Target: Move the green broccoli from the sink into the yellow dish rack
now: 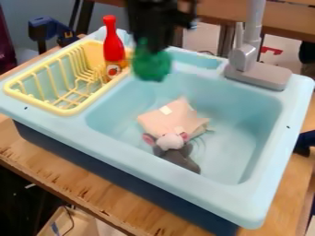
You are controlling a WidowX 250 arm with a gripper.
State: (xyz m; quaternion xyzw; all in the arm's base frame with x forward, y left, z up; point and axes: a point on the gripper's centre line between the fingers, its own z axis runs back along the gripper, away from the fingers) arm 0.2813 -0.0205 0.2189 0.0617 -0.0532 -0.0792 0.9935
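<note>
The black gripper (149, 44) hangs at the top centre, over the back part of the light-blue toy sink (246, 131), shut on a blurred green object (152, 63). In the basin below lies a pinkish-beige cloth-like piece (170, 116) with small pale patches. Against its front edge rests a grey and white plush mouse (174, 148) with pink ears, its head on or touching the piece. A red bottle (113, 46) stands upright in the yellow dish rack (73, 110), left of the gripper.
A grey faucet (245, 56) rises from the sink's back right edge. The sink sits on a wooden table (80, 177). A dark blue clamp (46, 25) is behind the rack at the upper left.
</note>
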